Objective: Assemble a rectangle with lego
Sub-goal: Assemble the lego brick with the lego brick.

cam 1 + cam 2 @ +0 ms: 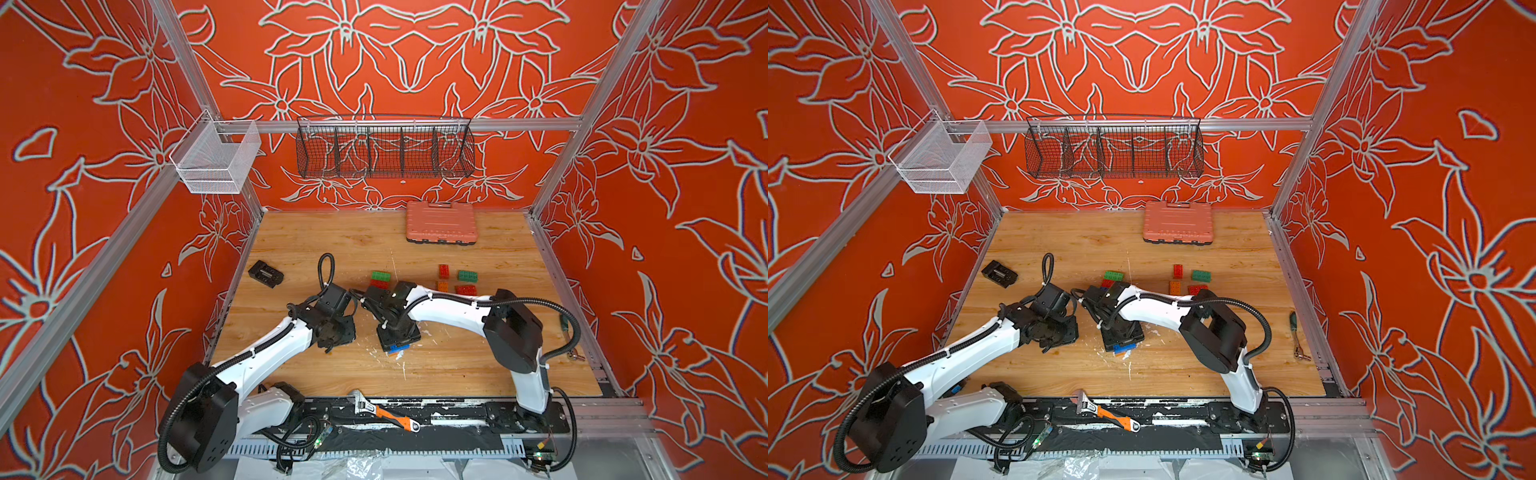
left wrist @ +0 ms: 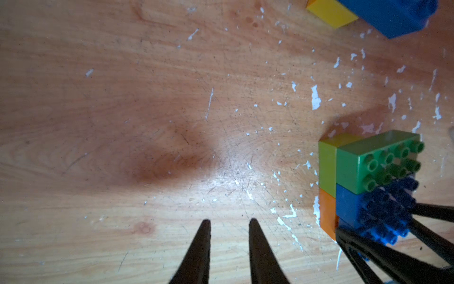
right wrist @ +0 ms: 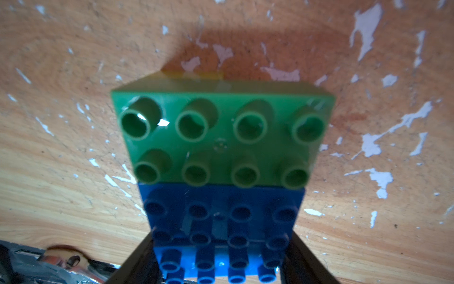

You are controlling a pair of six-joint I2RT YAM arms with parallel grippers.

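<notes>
Lower centre, the right gripper (image 3: 222,239) pinches the bright blue brick (image 3: 221,263); a square downward press should seat it. The left gripper (image 2: 229,222) hovers half-open, empty.

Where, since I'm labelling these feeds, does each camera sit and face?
Both top views: high behind the robot, looking down over the table; left arm and right arm show.
Left wrist: on the left arm, facing down at the table; left gripper fingertips show, apart, empty.
Right wrist: on the right arm, facing down onto the brick stack, clasped by the right gripper.
Shared: both wrist views show that stack.
</notes>
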